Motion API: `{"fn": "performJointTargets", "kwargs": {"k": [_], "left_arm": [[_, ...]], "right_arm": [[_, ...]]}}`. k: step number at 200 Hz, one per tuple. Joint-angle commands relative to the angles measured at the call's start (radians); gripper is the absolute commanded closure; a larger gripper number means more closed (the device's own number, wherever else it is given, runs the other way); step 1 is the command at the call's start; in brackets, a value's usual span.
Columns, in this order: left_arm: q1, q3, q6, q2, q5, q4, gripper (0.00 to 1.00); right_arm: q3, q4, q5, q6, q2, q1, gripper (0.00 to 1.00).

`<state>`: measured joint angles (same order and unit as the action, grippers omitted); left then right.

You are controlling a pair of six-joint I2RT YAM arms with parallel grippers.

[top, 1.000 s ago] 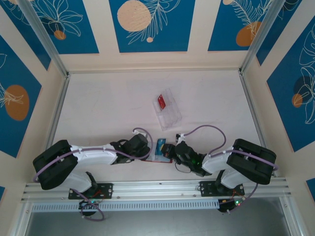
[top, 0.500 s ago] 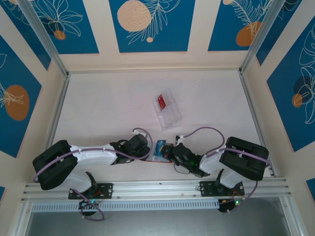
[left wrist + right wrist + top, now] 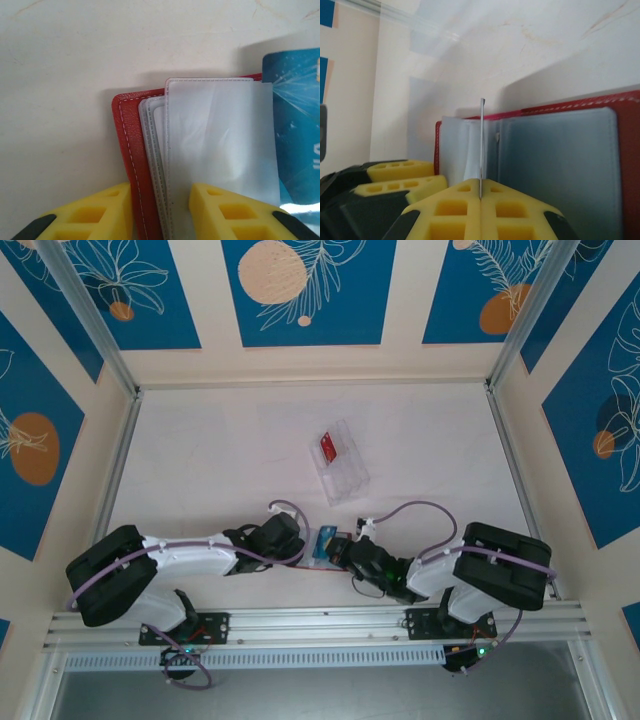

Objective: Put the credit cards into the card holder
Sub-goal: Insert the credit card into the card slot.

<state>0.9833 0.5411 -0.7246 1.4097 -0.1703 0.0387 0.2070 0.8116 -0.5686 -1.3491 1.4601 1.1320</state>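
**Card holder open at near table edge, pinched on the left side**

The card holder lies opened flat on the table, close to the near edge and between the two arms. Its outer cover is red and leather-like, with pale stitching and rounded corners. In the right wrist view the inside is a smooth grey-blue panel. A fan of translucent, frosted plastic sleeves with stitched borders overlaps the cover.

A glossy blue card sits just right of the sleeves, its left edge behind the top one.

The left gripper has yellow foam pads with moulded square cells. They are partly spread, with the cover edge and the sleeve stack filling the gap, so it grips the holder.

The right gripper has its pads pressed together on a thin card. That card is seen edge-on as a straight, rigid line, upright over the holder's inner fold. I cannot tell its face colour, nor whether it is the blue one. The left pads show at lower left of this view.

Further out, towards mid-table and well apart from the holder, there is a clear tray of rigid transparent plastic. A red card lies in its far end.
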Motion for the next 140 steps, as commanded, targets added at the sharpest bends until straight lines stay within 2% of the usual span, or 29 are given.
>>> {"fn": "performJointTargets", "kwargs": {"k": [1, 47, 89, 140], "left_arm": [[0.012, -0.051, 0.005, 0.049, 0.006, 0.147, 0.66], [0.012, -0.046, 0.01, 0.046, 0.008, 0.156, 0.66], [0.012, -0.043, 0.01, 0.047, 0.004, 0.16, 0.66], [0.012, -0.035, 0.011, 0.053, 0.003, 0.165, 0.66]], "right_arm": [[0.011, -0.071, -0.045, 0.039, -0.027, 0.024, 1.0], [0.027, -0.042, -0.042, 0.097, -0.003, 0.006, 1.0], [0.027, -0.025, -0.043, 0.081, 0.014, -0.002, 1.0], [0.005, 0.108, -0.065, 0.052, 0.101, 0.01, 1.0]]}}
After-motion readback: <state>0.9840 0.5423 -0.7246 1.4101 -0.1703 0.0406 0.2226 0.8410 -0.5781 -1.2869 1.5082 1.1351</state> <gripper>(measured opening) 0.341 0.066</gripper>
